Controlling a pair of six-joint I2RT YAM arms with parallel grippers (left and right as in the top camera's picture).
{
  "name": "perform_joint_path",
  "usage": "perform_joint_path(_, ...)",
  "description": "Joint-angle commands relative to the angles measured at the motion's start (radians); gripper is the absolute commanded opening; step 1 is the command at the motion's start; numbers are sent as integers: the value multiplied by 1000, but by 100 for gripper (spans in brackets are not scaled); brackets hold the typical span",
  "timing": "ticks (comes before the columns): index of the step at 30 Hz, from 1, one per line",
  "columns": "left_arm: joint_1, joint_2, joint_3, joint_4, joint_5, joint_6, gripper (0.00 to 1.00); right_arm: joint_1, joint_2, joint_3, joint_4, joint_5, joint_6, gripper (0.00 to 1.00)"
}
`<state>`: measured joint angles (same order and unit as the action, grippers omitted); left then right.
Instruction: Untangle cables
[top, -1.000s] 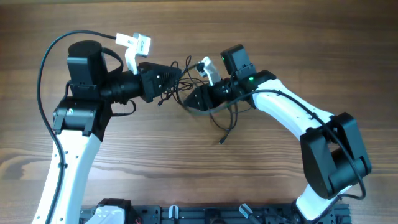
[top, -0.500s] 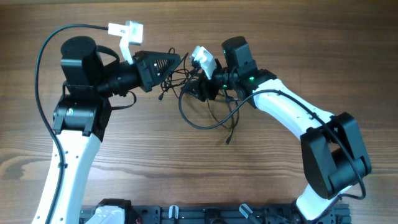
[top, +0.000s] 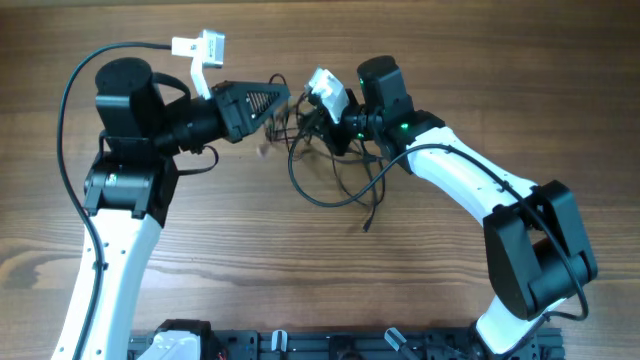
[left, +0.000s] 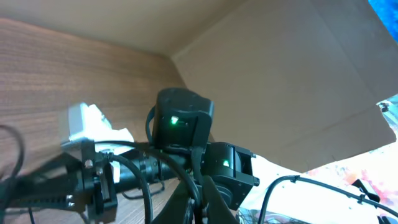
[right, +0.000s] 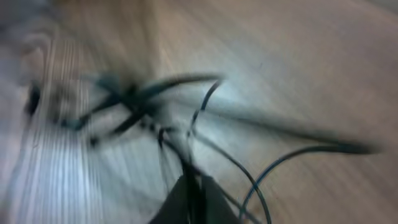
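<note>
Built alike: white shells on the long links of the left arm (top: 118, 260) and right arm (top: 455, 170), with black cylinders at the joints. Topped near each wrist with a white camera bracket (top: 200, 50). Fed by a thick black cable (top: 68, 110), far left. Marked by a green lamp (top: 403, 127). Ribbed black wedge for the left pincer (top: 284, 96).

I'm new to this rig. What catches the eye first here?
Two arms meet nearly tip to tip at the far middle of the wooden table, the left gripper and right gripper each shut on thin black cables. A loose loop trails toward the robot's base.
</note>
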<state>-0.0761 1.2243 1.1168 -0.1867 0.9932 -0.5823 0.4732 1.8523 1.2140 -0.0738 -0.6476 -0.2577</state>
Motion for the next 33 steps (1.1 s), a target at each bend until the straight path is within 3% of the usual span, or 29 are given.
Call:
perform_joint_path(1,58,-22,9,-31,15,48,5,-26,0,2,-65,-9,94,4)
perform_joint_path(6,207,-20,9,-353,-208,220,4,-198,-40,2,-146,27,401,4)
perform_joint_path(9,333,-20,9,-455,-340,236,4,-341,-68,2,-201,27,493,4)
perform_joint_path(14,631,-19,9,-454,-332,174,4,-557,-74,2,-364,10,502,4)
perform_joint_path(17,695,-18,9,-457,-248,155,4,-573,-74,2,-397,-187,380,4)
perform_joint_path(20,656,-10,9,-460,-144,157,6,-509,-74,2,-411,-533,191,4)
perform_joint_path(21,603,-2,9,-462,-123,169,15,-457,-76,2,-408,-632,141,4)
perform_joint_path(23,442,16,9,-461,-119,239,43,-343,-98,3,-394,-642,113,4)
perform_joint_path(24,387,23,9,-460,-122,248,48,-319,-111,3,-388,-641,114,4)
perform_joint_path(33,34,142,9,-417,-121,295,52,-231,-294,10,-349,-629,241,4)
